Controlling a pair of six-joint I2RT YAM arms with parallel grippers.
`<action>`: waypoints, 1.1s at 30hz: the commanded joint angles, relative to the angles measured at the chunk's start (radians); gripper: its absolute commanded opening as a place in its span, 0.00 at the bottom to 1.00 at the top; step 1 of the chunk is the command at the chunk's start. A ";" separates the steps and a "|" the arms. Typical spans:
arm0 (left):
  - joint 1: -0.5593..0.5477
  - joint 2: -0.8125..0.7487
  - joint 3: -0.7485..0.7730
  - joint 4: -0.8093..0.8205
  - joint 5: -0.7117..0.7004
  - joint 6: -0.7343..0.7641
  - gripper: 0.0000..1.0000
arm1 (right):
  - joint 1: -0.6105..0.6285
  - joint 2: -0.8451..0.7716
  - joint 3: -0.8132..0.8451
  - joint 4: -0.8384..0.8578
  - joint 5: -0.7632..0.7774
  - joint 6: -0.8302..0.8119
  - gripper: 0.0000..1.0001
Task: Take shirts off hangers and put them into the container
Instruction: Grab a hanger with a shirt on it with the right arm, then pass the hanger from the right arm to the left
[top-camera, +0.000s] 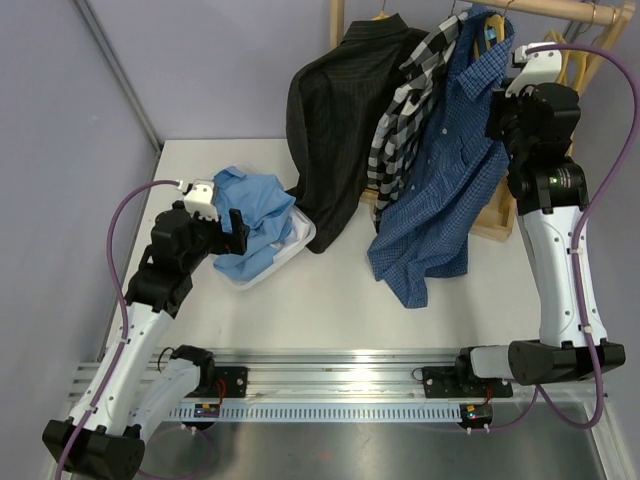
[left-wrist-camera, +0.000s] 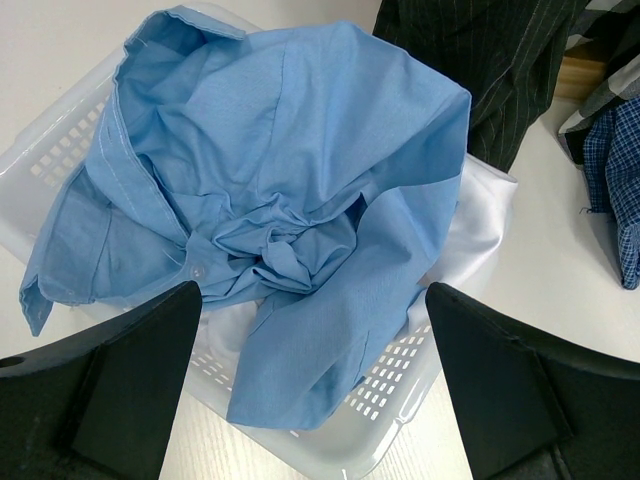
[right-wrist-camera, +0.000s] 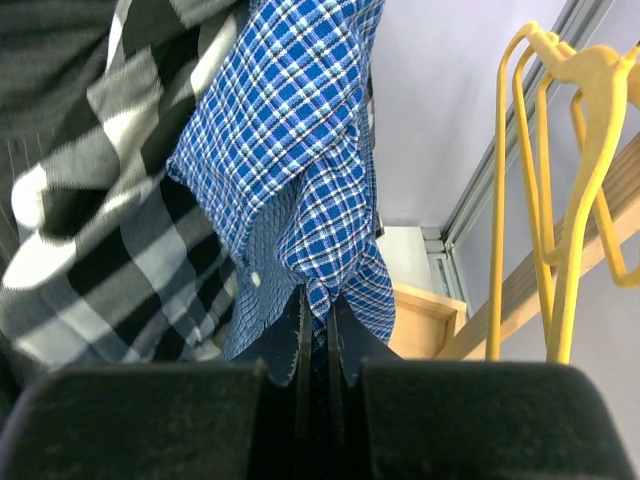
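Right wrist view centres on the dark blue small-check button shirt (right-wrist-camera: 300, 150), whose shoulder is pinched between the right fingers (right-wrist-camera: 288, 350), pressed almost together on the cloth at the bottom middle of the frame. Just left of it hangs the black-and-white large-check shirt (right-wrist-camera: 110, 200). At the far right, thin yellow triangular hangers (right-wrist-camera: 590, 70) dangle bare in front of a light wooden rail (right-wrist-camera: 500, 320).

In the top external view the blue check shirt (top-camera: 450, 190) hangs in the upper right, with its tail spilling onto the white desk (top-camera: 330, 310). The large-check shirt is beside it, and the black pinstriped shirt (top-camera: 335, 120) hangs further left, its hem reaching down beside the basket.

Centre left on the desk sits the white perforated plastic laundry basket (top-camera: 296, 246). The plain light blue shirt (left-wrist-camera: 300, 150) lies crumpled in it and spills over its rim, with a plain white shirt (left-wrist-camera: 485, 215) showing beneath at the right. The left fingers (left-wrist-camera: 130, 370) are spread wide above this heap and grip nothing.
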 joint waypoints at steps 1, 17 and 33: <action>-0.008 -0.014 -0.006 0.035 0.015 0.018 0.99 | -0.002 -0.084 -0.027 0.101 -0.042 -0.058 0.00; -0.023 -0.120 -0.081 0.182 0.264 0.043 0.99 | -0.002 -0.443 -0.341 -0.330 -0.240 -0.377 0.00; -0.177 -0.180 -0.147 0.509 0.776 0.072 0.99 | -0.002 -0.502 -0.427 -0.951 -0.923 -0.920 0.00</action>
